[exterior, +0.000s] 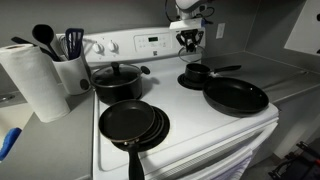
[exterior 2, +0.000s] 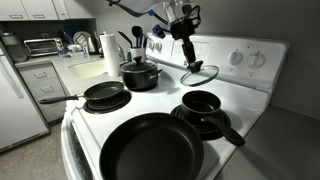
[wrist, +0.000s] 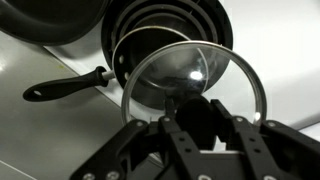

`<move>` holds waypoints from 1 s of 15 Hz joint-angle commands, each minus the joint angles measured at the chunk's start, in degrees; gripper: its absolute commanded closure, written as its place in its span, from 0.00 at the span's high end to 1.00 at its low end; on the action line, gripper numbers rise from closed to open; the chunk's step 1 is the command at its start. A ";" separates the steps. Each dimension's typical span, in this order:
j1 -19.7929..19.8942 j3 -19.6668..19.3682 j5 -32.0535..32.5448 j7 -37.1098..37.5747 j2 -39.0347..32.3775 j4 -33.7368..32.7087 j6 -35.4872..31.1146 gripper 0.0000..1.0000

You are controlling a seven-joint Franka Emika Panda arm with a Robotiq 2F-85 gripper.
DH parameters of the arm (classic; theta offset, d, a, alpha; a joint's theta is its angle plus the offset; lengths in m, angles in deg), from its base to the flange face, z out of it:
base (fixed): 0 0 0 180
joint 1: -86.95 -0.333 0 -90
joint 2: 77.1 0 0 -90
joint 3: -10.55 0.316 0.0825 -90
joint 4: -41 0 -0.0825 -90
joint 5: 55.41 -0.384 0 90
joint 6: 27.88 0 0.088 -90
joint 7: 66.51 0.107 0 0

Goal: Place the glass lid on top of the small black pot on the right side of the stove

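The glass lid (wrist: 190, 62), clear with a dark rim, hangs tilted in the air from its black knob. My gripper (wrist: 194, 104) is shut on that knob. In an exterior view the lid (exterior 2: 200, 73) and gripper (exterior 2: 187, 45) hover over the back of the white stove (exterior 2: 235, 88), just beyond the small black pot (exterior 2: 202, 103). In the wrist view the pot (wrist: 165, 25) lies under and past the lid, its long handle (wrist: 65, 86) pointing left. The pot (exterior: 197, 73) sits on the right rear burner below the gripper (exterior: 190, 38).
A large lidded black pot (exterior: 118, 80) stands at the back left. Frying pans sit at the front left (exterior: 133, 122) and front right (exterior: 236, 97), close to the small pot. A paper towel roll (exterior: 35, 80) and a utensil holder (exterior: 70, 65) are on the counter beside the stove.
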 commanded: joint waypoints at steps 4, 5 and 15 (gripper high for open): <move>-0.86 -4.31 4.27 6.67 0.41 -0.72 4.93 0.15; -0.71 -4.35 4.08 7.32 0.65 -0.19 5.41 0.15; 0.58 -3.27 -0.35 16.00 2.92 5.89 4.72 0.15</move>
